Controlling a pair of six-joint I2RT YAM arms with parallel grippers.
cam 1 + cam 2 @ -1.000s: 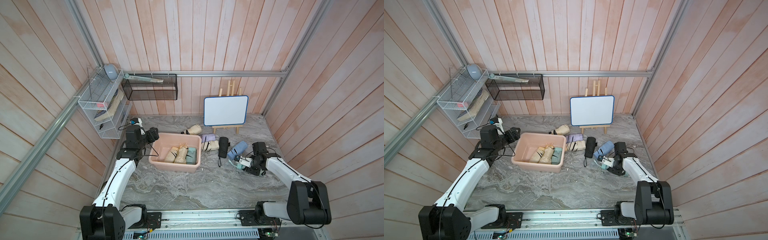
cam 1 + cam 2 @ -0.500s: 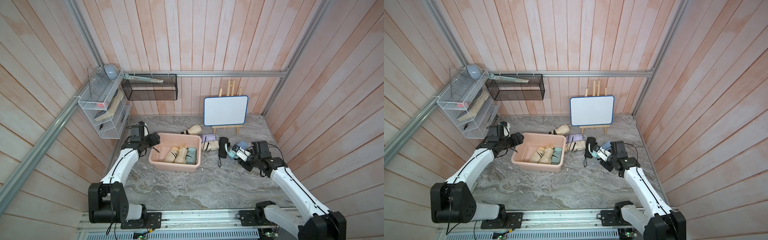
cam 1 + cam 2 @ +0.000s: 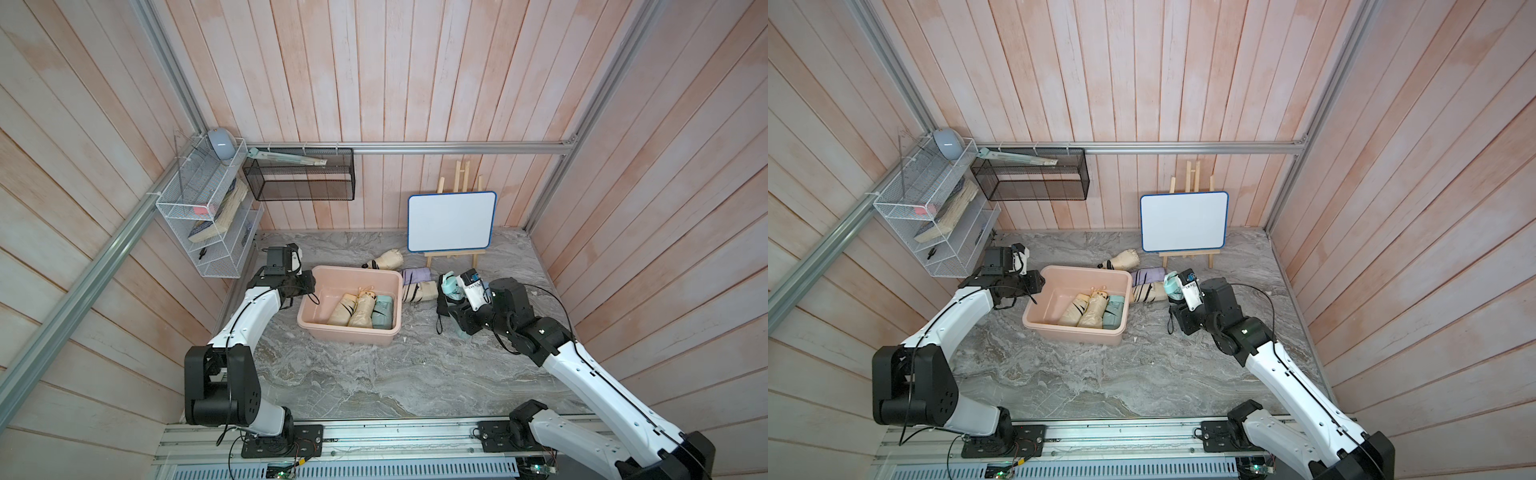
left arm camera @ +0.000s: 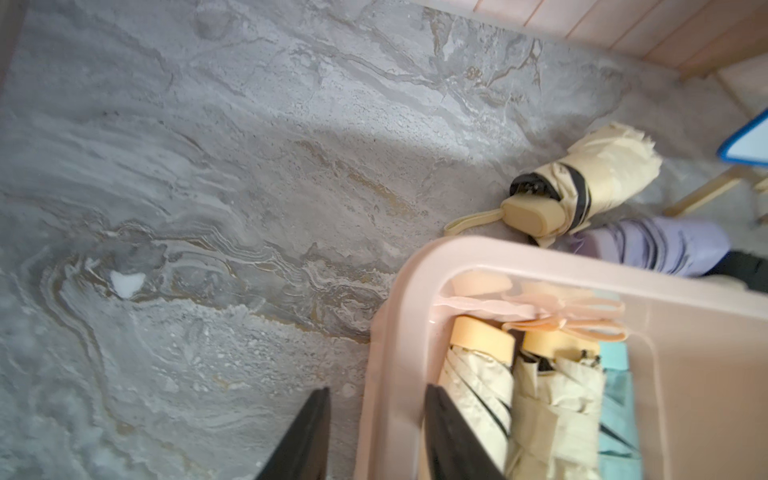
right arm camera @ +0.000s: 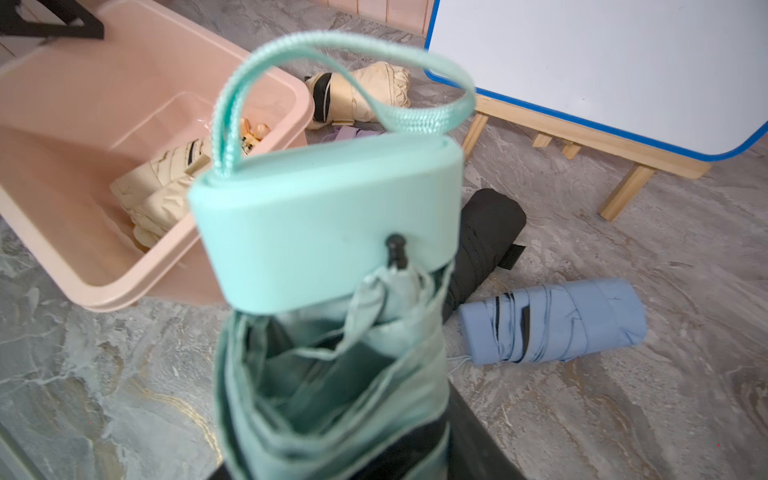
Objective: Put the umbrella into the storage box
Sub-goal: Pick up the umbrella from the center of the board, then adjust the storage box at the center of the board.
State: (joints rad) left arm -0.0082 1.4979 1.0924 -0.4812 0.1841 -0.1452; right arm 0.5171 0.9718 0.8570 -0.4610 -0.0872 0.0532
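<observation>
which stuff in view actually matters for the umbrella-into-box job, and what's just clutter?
Job: storage box; mint umbrella in the right gripper; left gripper astride the box wall; three umbrellas already in the box; loose ones waiting: cream umbrella, lilac umbrella, striped umbrella, black umbrella, blue umbrella.

Lying about: whiteboard; black mesh basket; white wire rack.

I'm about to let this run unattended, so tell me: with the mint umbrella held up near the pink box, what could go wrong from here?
The three umbrellas already in the storage box crowd the side nearest the mint umbrella, so it may land on top and roll out. Its loose strap could snag the rim. The left fingers straddle the box wall; any arm shift might drag or tip the box.
</observation>
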